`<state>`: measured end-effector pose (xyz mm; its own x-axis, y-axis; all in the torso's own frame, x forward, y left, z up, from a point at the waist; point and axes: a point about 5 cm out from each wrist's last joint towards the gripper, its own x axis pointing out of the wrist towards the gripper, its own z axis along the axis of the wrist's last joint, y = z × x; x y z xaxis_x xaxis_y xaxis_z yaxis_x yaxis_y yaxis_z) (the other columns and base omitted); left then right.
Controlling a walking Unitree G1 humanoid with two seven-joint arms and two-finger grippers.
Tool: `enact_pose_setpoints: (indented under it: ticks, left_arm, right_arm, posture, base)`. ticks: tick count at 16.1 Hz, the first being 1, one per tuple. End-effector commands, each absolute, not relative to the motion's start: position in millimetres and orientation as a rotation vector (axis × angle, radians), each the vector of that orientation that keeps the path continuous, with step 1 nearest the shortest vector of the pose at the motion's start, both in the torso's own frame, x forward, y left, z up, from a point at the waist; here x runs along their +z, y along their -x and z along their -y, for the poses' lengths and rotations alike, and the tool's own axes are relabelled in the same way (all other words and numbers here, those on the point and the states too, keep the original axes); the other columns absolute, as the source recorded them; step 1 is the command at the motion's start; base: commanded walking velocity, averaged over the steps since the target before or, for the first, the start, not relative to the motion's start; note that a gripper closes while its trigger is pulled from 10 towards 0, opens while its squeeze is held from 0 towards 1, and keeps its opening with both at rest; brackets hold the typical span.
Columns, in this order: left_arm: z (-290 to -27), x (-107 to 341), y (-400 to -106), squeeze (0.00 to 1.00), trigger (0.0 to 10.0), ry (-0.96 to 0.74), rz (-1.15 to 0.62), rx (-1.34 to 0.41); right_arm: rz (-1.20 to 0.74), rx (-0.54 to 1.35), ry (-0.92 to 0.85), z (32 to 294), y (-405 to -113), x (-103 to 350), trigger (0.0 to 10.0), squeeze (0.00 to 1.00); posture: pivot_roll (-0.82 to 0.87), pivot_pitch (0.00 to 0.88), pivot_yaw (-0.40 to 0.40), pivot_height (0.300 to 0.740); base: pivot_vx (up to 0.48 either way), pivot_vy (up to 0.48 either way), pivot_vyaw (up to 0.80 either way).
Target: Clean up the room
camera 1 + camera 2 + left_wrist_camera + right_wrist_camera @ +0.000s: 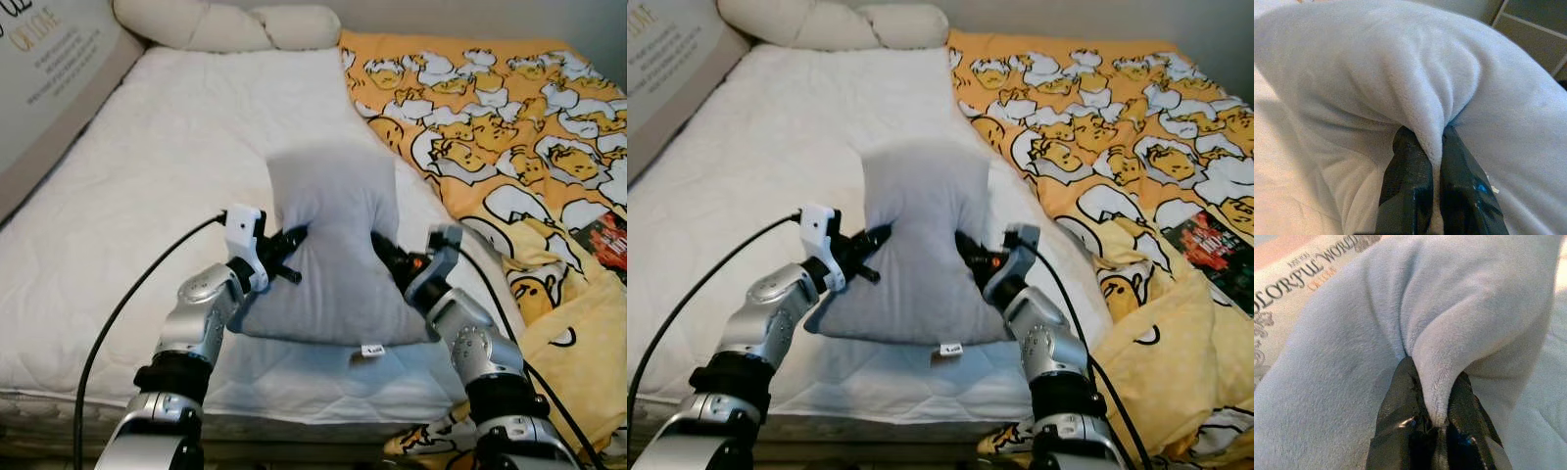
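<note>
We hold the grey pillow [333, 245] upright over the bed's [147, 196] near edge, left gripper [290, 245] and right gripper [384, 250] each clenched on opposite side edges.

One grey pillow [333, 250] is held up over one bed [147, 196]. Two end effectors grip it: the left end effector [290, 245] and the right end effector [384, 253]. One long cream bolster [225, 24] lies at the head. One yellow cartoon-print blanket [509, 137] covers the right side.
</note>
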<state>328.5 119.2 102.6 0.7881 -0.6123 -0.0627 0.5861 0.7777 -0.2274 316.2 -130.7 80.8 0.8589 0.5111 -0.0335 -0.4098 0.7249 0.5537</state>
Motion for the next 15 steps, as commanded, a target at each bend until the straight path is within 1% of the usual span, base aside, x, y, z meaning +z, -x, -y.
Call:
enact_pose_setpoints:
  ticks: [1, 7, 8, 9, 10, 11, 13, 15]
  left_arm:
    - [-109.4, 109.4, -323.8, 0.0, 0.0, 0.203, -0.112, -0.677]
    - [-106.8, 112.5, -316.8, 0.0, 0.0, 0.209, -0.111, -0.644]
    - [-107.4, 112.9, -316.3, 0.0, 0.0, 0.181, -0.113, -0.638]
    - [-108.0, 112.1, -316.7, 0.0, 2.4, 0.135, -0.113, -0.61]
    - [-108.8, 109.8, -318.3, 0.0, 7.8, 0.097, -0.129, -0.568]
    - [-109.7, 110.3, -319.6, 0.0, 10.0, 0.061, -0.123, -0.547]
    - [-111.5, 114.6, -319.7, 0.0, 10.0, 0.025, -0.092, -0.538]
    - [-112.2, 116.9, -320.3, 0.0, 10.0, -0.018, -0.093, -0.52]
  right_arm:
    - [-0.161, 0.53, -0.57, 123.7, -315.4, 90.1, 0.0, 0.0]
    - [-0.154, 0.534, -0.565, 119.5, -311.2, 99.3, 0.0, 0.0]
    - [-0.148, 0.53, -0.542, 119.2, -310.2, 100.7, 0.0, 0.0]
    - [-0.149, 0.486, -0.519, 121.5, -310.1, 100.4, 0.0, 0.0]
    - [-0.159, 0.437, -0.501, 124.3, -309.9, 99.0, 1.3, 0.0]
    - [-0.161, 0.381, -0.476, 127.4, -309.1, 97.0, 10.0, 0.0]
    - [-0.169, 0.343, -0.466, 126.9, -303.5, 93.5, 10.0, 0.0]
    - [-0.188, 0.357, -0.458, 120.9, -298.0, 91.9, 10.0, 0.0]
  posture:
    - [0.08, 0.0, -0.024, 0.74]
    - [0.08, 0.0, -0.028, 0.74]
    - [0.08, 0.0, -0.031, 0.74]
    - [0.09, 0.0, -0.034, 0.74]
    - [0.09, 0.0, -0.034, 0.74]
    - [0.09, 0.0, -0.035, 0.74]
    - [0.09, 0.0, -0.034, 0.74]
    - [0.09, 0.0, -0.032, 0.74]
  base:
    - [0.0, 0.0, 0.0]
    - [0.0, 0.0, 0.0]
    - [0.0, 0.0, 0.0]
    - [0.0, 0.0, 0.0]
    - [0.0, 0.0, 0.0]
    - [0.0, 0.0, 0.0]
    - [0.0, 0.0, 0.0]
    - [0.0, 0.0, 0.0]
